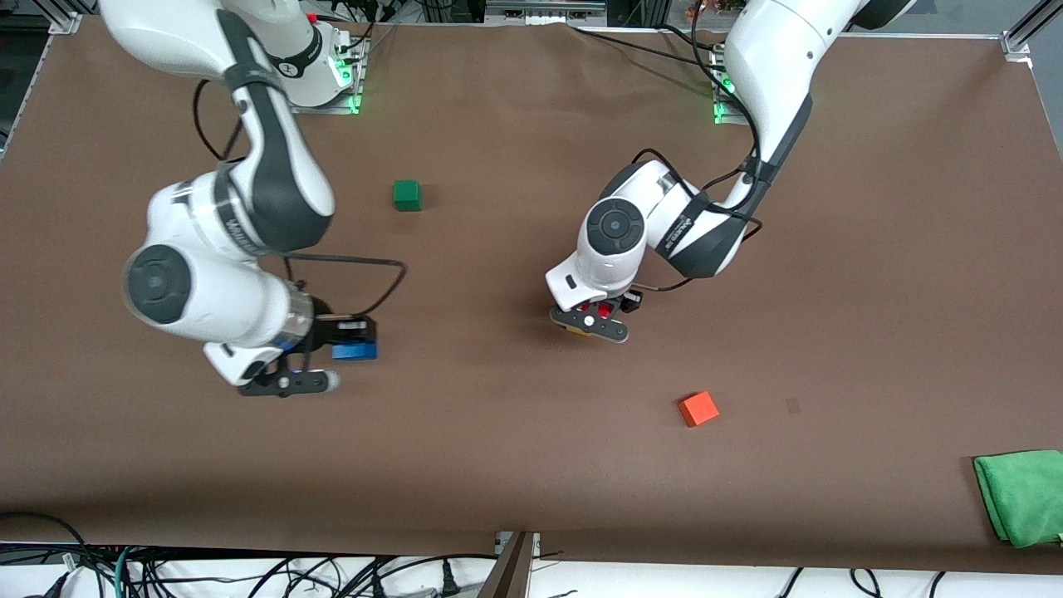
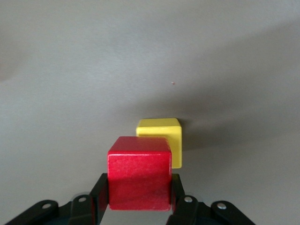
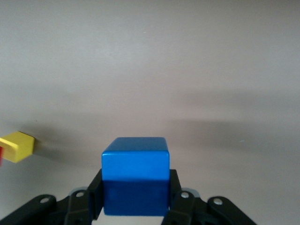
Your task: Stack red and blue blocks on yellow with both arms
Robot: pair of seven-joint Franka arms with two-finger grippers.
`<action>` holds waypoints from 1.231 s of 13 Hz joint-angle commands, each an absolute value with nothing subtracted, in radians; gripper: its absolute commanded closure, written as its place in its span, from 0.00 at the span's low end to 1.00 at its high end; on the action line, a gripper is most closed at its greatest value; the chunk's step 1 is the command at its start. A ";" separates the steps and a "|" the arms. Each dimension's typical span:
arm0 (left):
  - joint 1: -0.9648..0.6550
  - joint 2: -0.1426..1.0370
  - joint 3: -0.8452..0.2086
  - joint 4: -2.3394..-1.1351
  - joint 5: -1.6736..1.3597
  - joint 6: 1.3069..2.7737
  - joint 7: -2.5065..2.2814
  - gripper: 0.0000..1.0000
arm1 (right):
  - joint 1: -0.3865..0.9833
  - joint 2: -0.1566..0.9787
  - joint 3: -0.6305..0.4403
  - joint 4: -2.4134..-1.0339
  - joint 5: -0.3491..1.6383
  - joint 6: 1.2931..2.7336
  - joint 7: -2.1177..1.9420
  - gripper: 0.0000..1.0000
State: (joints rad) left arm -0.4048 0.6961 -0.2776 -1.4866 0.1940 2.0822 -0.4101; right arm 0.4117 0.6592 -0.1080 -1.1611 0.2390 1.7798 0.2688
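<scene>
My left gripper (image 1: 593,319) is shut on the deep red block (image 1: 605,309) and holds it just over the yellow cube (image 1: 573,330), near the middle of the table. In the left wrist view the red block (image 2: 139,172) sits between the fingers (image 2: 99,194) and covers part of the yellow cube (image 2: 161,135), slightly off its centre. My right gripper (image 1: 353,347) is shut on the blue block (image 1: 355,351), high over the table toward the right arm's end. In the right wrist view the blue block (image 3: 136,176) fills the jaws and the yellow cube (image 3: 18,146) shows at the edge.
A green cube (image 1: 407,195) lies nearer the robots' bases. An orange-red cube (image 1: 698,409) lies nearer the front camera than the yellow cube. A folded green cloth (image 1: 1023,494) lies at the table's corner toward the left arm's end.
</scene>
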 commanded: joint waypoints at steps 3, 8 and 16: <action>-0.437 0.729 -0.272 -1.445 0.233 2.105 -0.419 1.00 | 0.451 0.718 -0.109 -1.086 0.221 1.804 0.400 0.88; -0.434 0.729 -0.272 -1.445 0.239 2.105 -0.413 0.37 | 0.474 0.727 -0.107 -1.085 0.221 1.844 0.466 0.88; -0.306 0.614 -0.279 -1.335 0.137 1.904 -0.413 0.00 | 0.590 0.752 -0.110 -1.085 0.219 1.910 0.716 0.87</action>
